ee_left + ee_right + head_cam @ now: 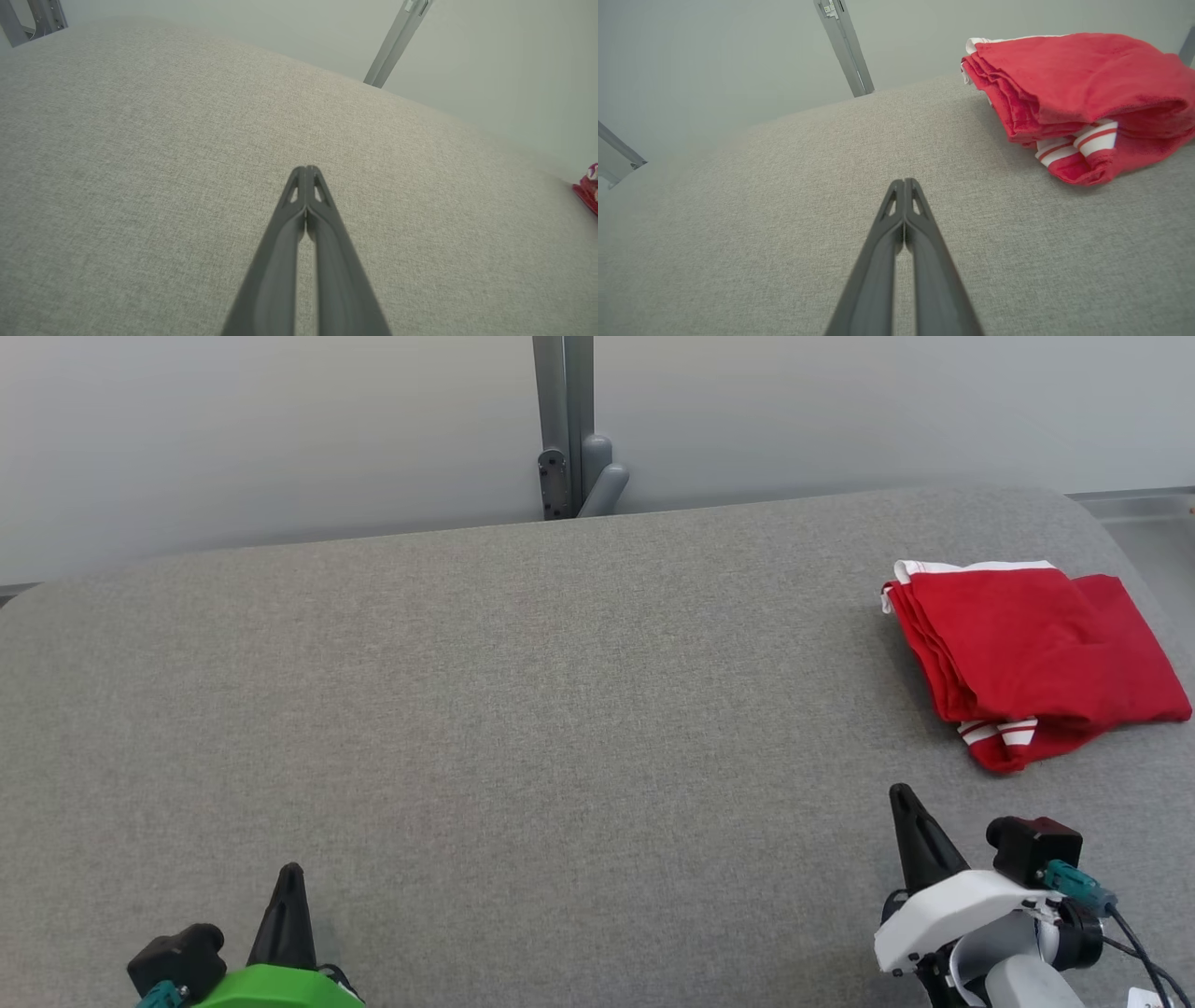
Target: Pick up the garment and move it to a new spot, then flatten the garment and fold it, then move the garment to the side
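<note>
Red garment (1032, 658) lies folded nr far right corner of grey bench (523, 737). Left gripper (291, 870) & right gripper (901, 793) both closed, empty, at near edge.

A table (523, 709) covered in grey woven fabric is seen, its far corners rounded. Behind it a plain pale wall (233, 429) is set. A grey metal post (563, 411) is fixed upright beyond the table's far edge, and a bracket (553, 483) is mounted at its foot.
</note>
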Robot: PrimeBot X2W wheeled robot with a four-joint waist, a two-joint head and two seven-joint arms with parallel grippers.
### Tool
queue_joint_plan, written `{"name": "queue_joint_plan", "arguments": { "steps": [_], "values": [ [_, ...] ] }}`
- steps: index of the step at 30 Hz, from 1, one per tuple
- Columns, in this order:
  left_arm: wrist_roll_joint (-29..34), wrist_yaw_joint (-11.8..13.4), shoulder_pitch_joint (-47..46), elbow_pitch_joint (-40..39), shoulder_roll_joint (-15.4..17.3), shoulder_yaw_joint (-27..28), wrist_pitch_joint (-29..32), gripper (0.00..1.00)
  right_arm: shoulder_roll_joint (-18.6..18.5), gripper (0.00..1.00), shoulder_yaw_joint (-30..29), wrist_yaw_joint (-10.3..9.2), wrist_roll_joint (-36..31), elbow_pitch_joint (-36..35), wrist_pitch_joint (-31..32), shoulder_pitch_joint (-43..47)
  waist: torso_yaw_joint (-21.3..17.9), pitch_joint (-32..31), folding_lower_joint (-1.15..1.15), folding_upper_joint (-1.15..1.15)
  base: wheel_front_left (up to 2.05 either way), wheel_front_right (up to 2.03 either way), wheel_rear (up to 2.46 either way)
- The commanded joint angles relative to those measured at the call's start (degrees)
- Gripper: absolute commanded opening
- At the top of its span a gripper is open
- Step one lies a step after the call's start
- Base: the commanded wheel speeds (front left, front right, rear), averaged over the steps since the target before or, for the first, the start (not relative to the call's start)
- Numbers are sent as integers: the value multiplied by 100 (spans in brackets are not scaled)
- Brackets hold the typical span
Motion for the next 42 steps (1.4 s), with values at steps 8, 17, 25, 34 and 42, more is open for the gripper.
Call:
{"name": "queue_joint_plan", "arguments": {
  "steps": [8, 17, 25, 34, 42],
  "values": [
    [-1023, 40, -266, -279, 21, 62, 217, 0, -19, 0, -135, -2, 1111, -191, 238, -211, 20, 19, 0, -3, 0, 0, 0],
    [-1803, 89, -341, -417, 25, 121, 413, 0, -24, 0, -242, -2, 1956, -241, 446, -255, 40, 34, 0, -3, 0, 0, 0],
    [-2432, 122, -418, -516, 28, 172, 575, 0, -27, 0, -331, -3, 2645, -274, 621, -298, 57, 48, 0, -3, 0, 0, 0],
    [-3086, 151, -497, -601, 31, 223, 743, 0, -32, 0, -428, -3, 3352, -307, 798, -335, 76, 63, 0, -3, 0, 0, 0],
    [-3615, 171, -559, -670, 34, 272, 884, 0, -37, 0, -502, -4, 3934, -332, 945, -376, 93, 77, 0, -3, 0, 0, 0]
  ]
}}
